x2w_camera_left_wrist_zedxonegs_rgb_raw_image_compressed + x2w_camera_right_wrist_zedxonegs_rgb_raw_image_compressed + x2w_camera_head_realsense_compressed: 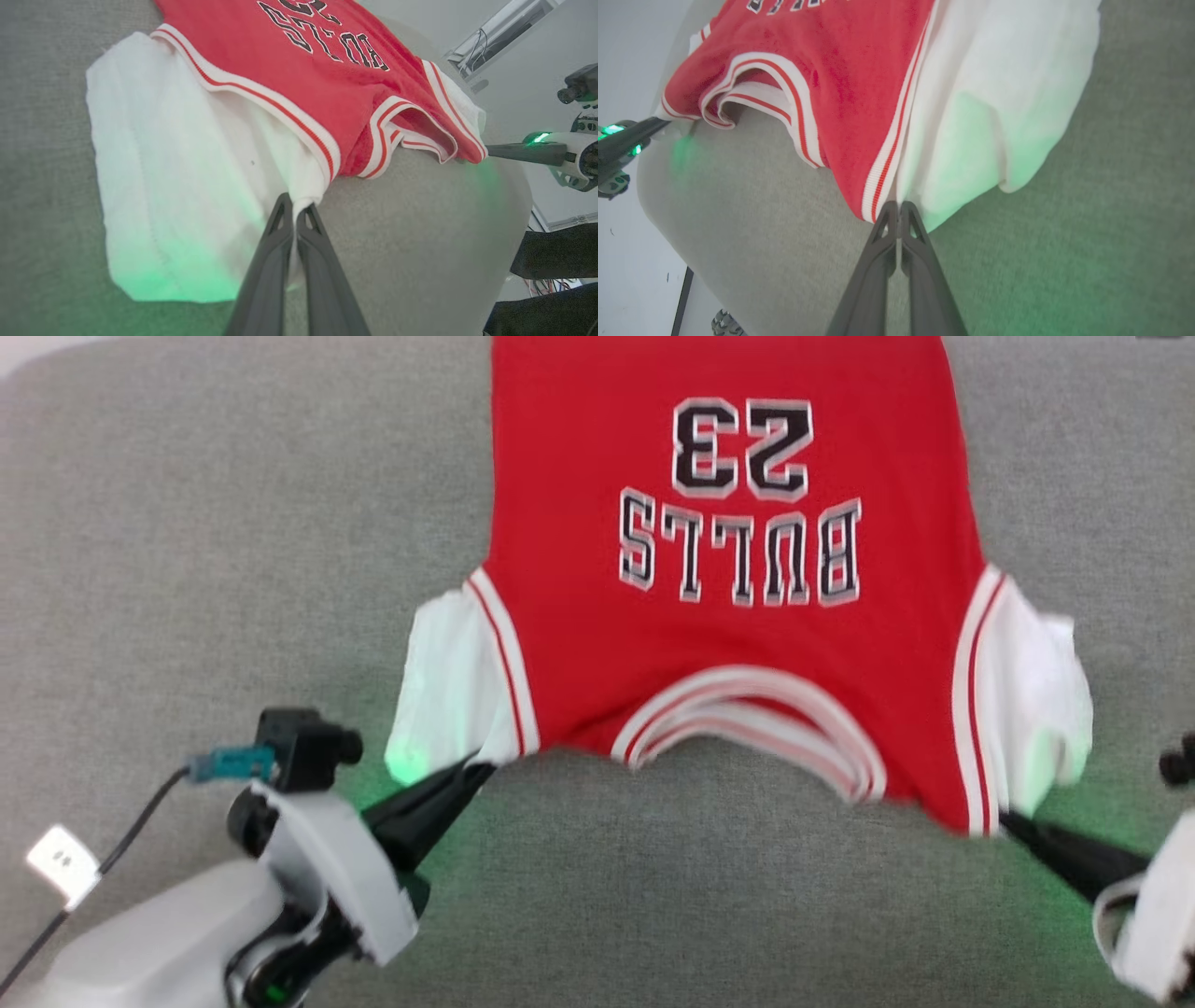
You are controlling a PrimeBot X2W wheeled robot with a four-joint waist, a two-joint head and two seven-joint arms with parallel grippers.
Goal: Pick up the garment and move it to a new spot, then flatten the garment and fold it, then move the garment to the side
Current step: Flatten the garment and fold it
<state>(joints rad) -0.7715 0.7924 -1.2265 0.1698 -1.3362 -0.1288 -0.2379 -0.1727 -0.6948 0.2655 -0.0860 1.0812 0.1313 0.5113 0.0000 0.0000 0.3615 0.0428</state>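
The garment [738, 607], a red jersey with white sleeves, striped trim and black lettering with 23, lies spread face up on the grey surface, collar toward me. My left gripper [481, 767] is shut on the garment's shoulder edge where the left white sleeve meets the red trim; the left wrist view shows this pinch at the left gripper [295, 205] on the garment [289, 60]. My right gripper [1006, 821] is shut on the opposite shoulder corner, seen close as the right gripper [895, 207] on the garment [859, 70]. Both shoulders look slightly lifted and stretched.
The grey fabric surface [187, 523] extends all around the garment, with its rounded front edge [668, 210] near me. A cable with a white tag [61, 863] hangs by my left arm. Dark equipment [551, 256] sits beyond the surface edge.
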